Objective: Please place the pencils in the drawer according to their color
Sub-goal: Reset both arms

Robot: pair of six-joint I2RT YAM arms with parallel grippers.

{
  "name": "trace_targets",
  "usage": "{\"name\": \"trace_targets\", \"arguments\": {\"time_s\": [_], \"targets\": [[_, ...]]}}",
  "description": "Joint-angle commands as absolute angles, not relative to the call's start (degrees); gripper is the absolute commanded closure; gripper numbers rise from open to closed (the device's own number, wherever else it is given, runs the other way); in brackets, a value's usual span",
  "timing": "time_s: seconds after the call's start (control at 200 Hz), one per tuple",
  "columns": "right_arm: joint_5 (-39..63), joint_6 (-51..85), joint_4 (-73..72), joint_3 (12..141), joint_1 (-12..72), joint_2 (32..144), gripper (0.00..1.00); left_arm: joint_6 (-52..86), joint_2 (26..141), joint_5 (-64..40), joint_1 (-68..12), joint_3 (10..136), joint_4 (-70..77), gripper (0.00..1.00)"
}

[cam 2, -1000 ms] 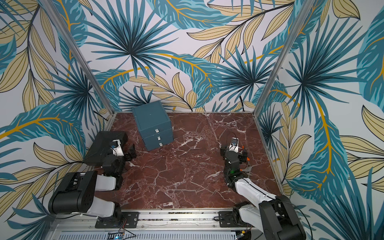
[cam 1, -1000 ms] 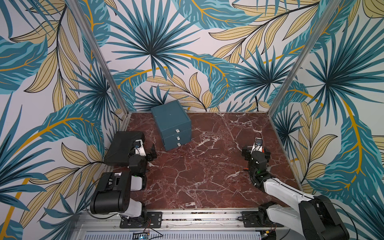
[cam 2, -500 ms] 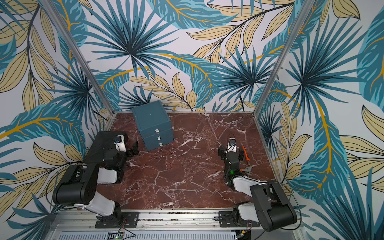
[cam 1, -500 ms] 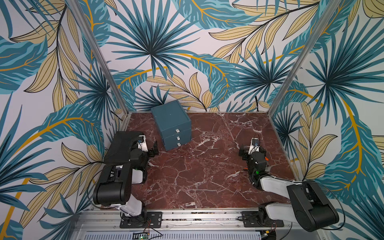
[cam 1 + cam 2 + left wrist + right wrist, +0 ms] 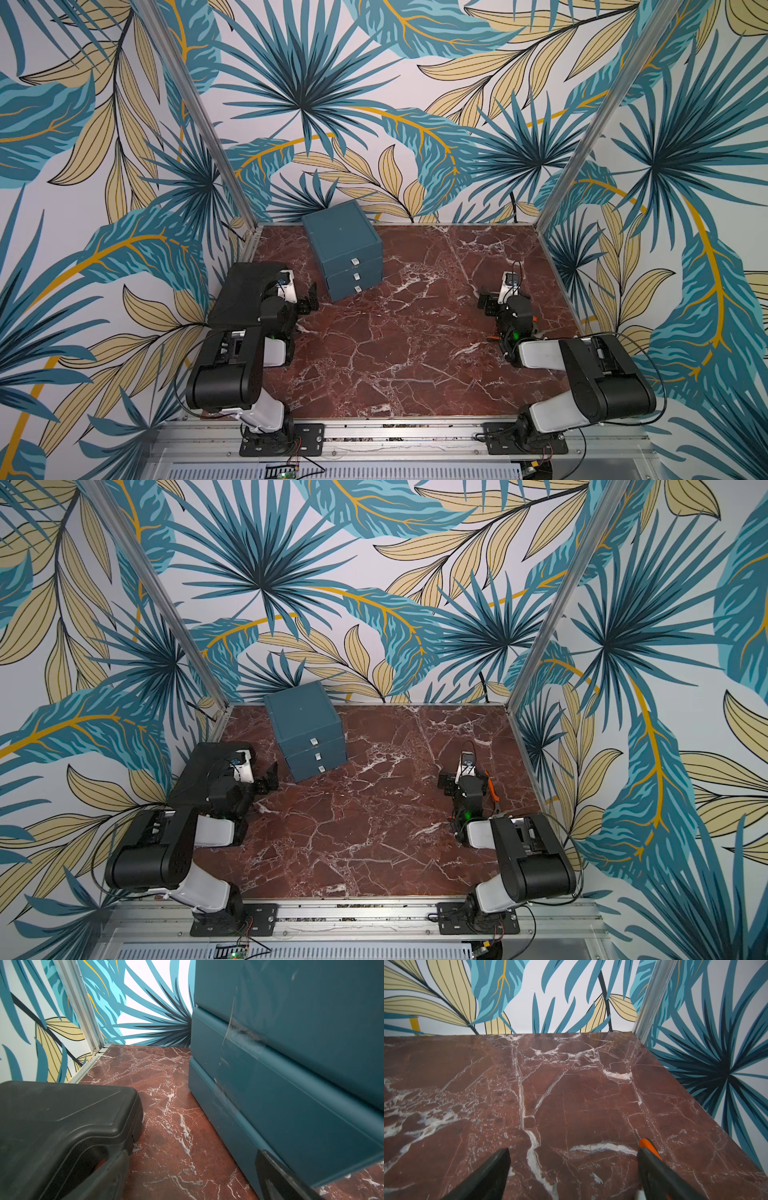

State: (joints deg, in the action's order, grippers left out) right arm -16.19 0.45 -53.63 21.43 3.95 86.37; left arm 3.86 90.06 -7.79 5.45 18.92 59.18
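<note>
Left pincer (image 5: pixel 192 1153): jaws spread wide, nothing between them, low over the surface (image 5: pixel 415 332). It sits in a tight slot, with the black case (image 5: pixel 62 1115) close on one side and the teal drawer cabinet (image 5: pixel 291 1064) close on the other. One finger overlaps the cabinet's bottom front corner; I cannot tell if they touch. Open marble runs ahead to the back corner.

Right pincer (image 5: pixel 574 1151): also wide open and empty, low, pointing at the back wall. The orange-handled tool (image 5: pixel 646 1144) lies just beside its outer finger, toward the surface's right edge. Free marble ahead and inward.

Drawer cabinet, in both top views: back left of the surface, rear near the back wall, turned a little. All three drawers are shut, white tabs facing the arms. The case lies along the left edge, partly covered by the left arm.

Both arms are folded low, upper links lying back toward the front rail (image 5: pixel 395 432), forearms reaching forward. A wide stretch of marble separates the two pincers.
</note>
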Motion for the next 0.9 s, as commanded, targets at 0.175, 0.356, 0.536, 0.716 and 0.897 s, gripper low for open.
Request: {"name": "trace_targets", "arguments": {"time_s": [0.175,0.356,0.536,0.716,0.897], "targets": [[-15.8,2.8,-50.0,22.9,3.3,86.2,0.0,3.0,89.9,-8.8,6.0,20.0,58.4,0.0],[-15.9,2.8,-50.0,22.9,3.4,86.2,0.01,2.8,89.9,-8.9,5.9,20.0,58.3,0.0],[-15.9,2.8,-50.0,22.9,3.4,86.2,0.01,2.8,89.9,-8.9,5.9,20.0,58.3,0.0],[-15.9,2.8,-50.0,22.9,3.3,86.2,0.0,2.8,89.9,-8.9,5.9,19.7,58.8,0.0],[-15.9,2.8,-50.0,22.9,3.3,86.2,0.01,2.9,90.0,-8.7,5.9,19.8,58.6,0.0]]}}
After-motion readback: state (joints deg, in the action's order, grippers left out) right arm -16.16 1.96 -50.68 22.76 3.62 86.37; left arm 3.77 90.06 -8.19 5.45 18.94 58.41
